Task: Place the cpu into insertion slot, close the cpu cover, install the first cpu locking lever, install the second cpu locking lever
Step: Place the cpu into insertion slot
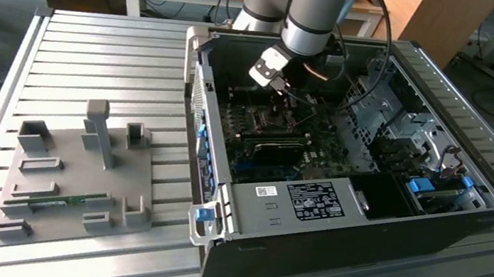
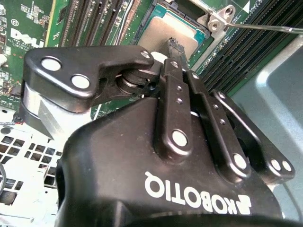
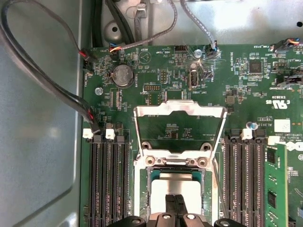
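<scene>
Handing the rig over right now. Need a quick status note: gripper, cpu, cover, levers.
Gripper: shut, with its tips over the middle of the cpu's top. I cannot tell whether they touch it.
cpu: lies flat in the insertion slot.
cpu cover: swung open on its hinge, off the cpu.
Locking lever: a thin rod running out from the slot's corner, not latched.
Done: cpu placed.
Left: cover not closed, neither lever installed.

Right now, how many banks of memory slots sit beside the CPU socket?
2: one bank on either side of the socket, the second bank next to a green memory module. The fingers may hide more.
</scene>
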Available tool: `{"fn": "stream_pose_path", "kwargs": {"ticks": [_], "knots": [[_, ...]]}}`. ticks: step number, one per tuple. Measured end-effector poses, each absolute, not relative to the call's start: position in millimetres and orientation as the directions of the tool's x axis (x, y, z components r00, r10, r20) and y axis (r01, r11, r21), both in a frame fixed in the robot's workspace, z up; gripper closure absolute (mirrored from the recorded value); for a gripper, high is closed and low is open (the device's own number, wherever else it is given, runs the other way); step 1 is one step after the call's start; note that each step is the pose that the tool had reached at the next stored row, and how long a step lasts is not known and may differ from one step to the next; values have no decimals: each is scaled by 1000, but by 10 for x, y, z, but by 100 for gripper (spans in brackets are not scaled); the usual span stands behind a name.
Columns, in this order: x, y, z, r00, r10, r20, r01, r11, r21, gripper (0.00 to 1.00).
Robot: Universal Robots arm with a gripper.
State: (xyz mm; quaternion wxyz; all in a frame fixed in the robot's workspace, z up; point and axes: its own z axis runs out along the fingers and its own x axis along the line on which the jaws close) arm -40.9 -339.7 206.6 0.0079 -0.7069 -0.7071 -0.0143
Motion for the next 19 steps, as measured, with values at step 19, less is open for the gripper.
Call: {"fn": "stream_pose_path", "kwargs": {"ticks": [19], "knots": [[-423, -3397, 1986, -1, 999, 32, 1000, 1, 10, 89]]}}
